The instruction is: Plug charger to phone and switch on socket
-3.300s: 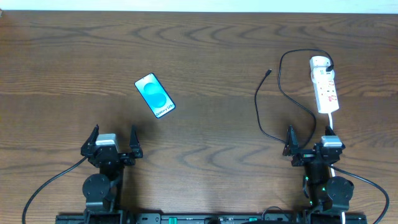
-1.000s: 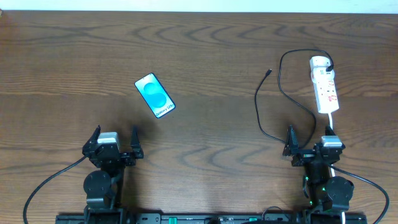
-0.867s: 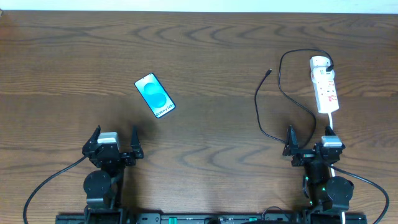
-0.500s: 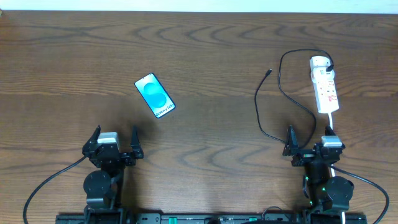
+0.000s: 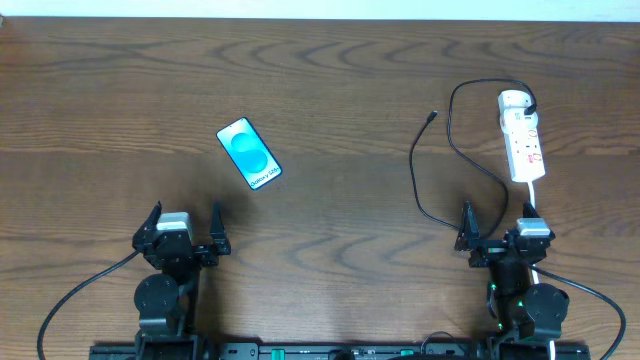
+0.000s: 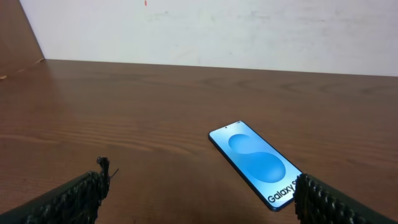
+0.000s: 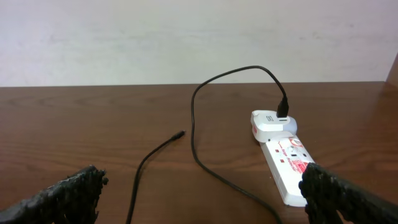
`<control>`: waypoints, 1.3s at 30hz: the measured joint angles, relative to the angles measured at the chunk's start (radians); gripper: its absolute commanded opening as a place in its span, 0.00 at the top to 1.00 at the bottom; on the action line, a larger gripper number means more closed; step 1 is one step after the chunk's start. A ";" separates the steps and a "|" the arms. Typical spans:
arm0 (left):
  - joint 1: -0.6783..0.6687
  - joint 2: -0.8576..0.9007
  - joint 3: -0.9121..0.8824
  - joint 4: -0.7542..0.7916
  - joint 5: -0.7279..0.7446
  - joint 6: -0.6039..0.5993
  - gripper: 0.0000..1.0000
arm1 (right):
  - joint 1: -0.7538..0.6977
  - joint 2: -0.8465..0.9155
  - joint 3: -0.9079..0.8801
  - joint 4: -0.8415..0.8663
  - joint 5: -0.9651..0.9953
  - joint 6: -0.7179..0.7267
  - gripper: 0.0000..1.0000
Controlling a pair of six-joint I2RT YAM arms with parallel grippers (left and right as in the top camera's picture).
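Wooden table, phone, charger, socket; left hand, right hand spread wide, empty

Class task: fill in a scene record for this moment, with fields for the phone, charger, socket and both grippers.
phone: face up on the table, nothing plugged in
charger: one end in the white adapter at the power strip; plug tip loose, apart from phone
switch state: too small to tell
left gripper: open, empty
right gripper: open, empty
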 measured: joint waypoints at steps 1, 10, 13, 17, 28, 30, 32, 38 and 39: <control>0.000 0.000 0.000 0.000 0.000 0.000 0.02 | 0.000 0.000 0.000 0.000 0.000 0.000 0.01; 0.000 0.000 0.000 0.000 0.000 0.000 0.02 | 0.000 0.000 0.000 0.000 0.000 0.000 0.01; 0.000 0.000 0.000 0.000 0.000 0.000 0.02 | 0.000 0.000 0.000 0.000 0.000 0.000 0.01; 0.000 0.000 0.000 0.000 0.000 0.000 0.02 | 0.000 0.000 0.000 0.000 0.000 0.000 0.01; 0.000 0.000 0.001 0.000 0.000 -0.005 0.02 | 0.000 0.000 0.000 0.000 0.000 0.000 0.01; 0.000 0.000 0.003 -0.003 0.000 -0.008 0.02 | 0.000 0.000 0.000 0.000 0.000 0.000 0.01; 0.000 0.000 0.007 -0.010 0.000 -0.008 0.02 | 0.000 0.000 0.000 0.000 0.000 0.000 0.01; 0.000 0.000 0.012 -0.018 0.000 -0.008 0.02 | 0.000 0.000 0.000 0.000 0.000 0.000 0.01; 0.000 0.000 0.012 -0.019 0.000 -0.009 0.02 | 0.000 0.000 0.000 0.000 0.000 0.000 0.01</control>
